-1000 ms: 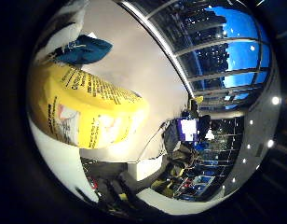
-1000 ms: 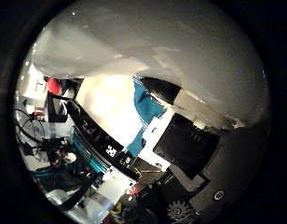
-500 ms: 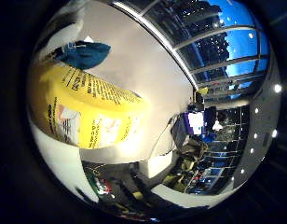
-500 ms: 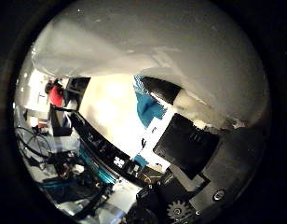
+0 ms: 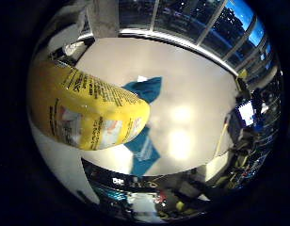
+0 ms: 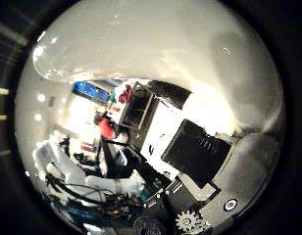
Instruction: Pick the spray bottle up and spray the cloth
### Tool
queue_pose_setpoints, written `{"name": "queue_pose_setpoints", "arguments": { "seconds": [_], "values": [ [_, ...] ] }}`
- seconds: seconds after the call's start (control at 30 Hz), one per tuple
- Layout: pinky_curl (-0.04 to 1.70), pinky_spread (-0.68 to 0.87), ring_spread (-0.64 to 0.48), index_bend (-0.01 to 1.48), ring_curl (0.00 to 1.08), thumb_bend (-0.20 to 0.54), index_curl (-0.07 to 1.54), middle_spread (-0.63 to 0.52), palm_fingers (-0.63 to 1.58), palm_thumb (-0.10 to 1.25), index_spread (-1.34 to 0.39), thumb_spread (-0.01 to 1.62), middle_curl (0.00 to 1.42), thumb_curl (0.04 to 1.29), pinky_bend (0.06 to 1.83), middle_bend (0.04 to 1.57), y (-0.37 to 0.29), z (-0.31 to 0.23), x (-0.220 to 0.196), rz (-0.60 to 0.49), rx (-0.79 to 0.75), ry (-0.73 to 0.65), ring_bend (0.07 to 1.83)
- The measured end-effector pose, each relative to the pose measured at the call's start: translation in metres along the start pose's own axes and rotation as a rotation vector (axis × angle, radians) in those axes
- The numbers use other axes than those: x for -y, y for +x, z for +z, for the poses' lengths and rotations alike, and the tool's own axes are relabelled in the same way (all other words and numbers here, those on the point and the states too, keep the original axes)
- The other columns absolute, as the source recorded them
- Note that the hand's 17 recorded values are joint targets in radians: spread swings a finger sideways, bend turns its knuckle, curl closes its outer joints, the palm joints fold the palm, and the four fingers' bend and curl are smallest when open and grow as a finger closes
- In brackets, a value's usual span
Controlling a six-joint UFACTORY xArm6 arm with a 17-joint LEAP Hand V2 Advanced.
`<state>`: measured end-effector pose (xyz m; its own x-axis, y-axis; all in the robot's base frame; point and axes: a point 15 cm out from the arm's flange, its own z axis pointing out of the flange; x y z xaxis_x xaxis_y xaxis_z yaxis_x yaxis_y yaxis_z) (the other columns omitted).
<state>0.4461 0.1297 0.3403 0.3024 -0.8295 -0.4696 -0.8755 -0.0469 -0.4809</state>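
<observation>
Spray bottle: the yellow spray bottle (image 5: 84, 110) fills much of my little-finger-side view, so it sits right against my palm. Its printed label faces the camera, and its rounded end points out over the surface. In my thumb-side view a pale, glossy curved body (image 6: 156, 49), most likely the same bottle, covers most of the picture.

Hand: my hand (image 6: 210, 166) shows as black and white parts with a small gear at the edge of the thumb-side view, lying right beside that pale body. I cannot see my fingers well enough to say whether they are curled round the bottle or not.

Cloth: the teal cloth (image 5: 147, 89) lies flat on the surface, out beyond the bottle's end and partly hidden behind it. A second teal piece (image 5: 142, 150) shows on the other side of the bottle; whether it joins the first I cannot tell.

Surface: the white surface (image 5: 192, 103) carries the cloth and catches bright reflections of lamps.

Surroundings: tall windows (image 5: 215, 23) stand past the far edge of the surface.
</observation>
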Motion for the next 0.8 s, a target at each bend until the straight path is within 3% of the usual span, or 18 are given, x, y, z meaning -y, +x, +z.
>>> {"name": "queue_pose_setpoints", "arguments": {
  "seconds": [0.2, 0.43, 0.8],
  "values": [
    [1.62, -0.11, -0.24, 1.14, 0.87, -0.014, 0.91, -0.13, 1.1, 1.01, -0.23, 1.07, 0.77, 0.64, 1.01, 1.41, -0.049, 0.033, -0.005, -0.014, 0.247, -0.001, 1.34],
    [1.62, -0.12, -0.24, 1.14, 0.87, -0.014, 0.91, -0.13, 1.1, 1.01, -0.23, 1.06, 0.77, 0.65, 1.01, 1.41, -0.079, 0.077, -0.015, 0.064, 0.514, -0.023, 1.34],
    [1.62, -0.13, -0.24, 1.14, 0.87, -0.014, 0.91, -0.13, 1.11, 1.01, -0.23, 1.04, 0.76, 0.66, 1.01, 1.41, -0.054, 0.144, -0.022, 0.097, 0.603, 0.004, 1.34]
  ]
}}
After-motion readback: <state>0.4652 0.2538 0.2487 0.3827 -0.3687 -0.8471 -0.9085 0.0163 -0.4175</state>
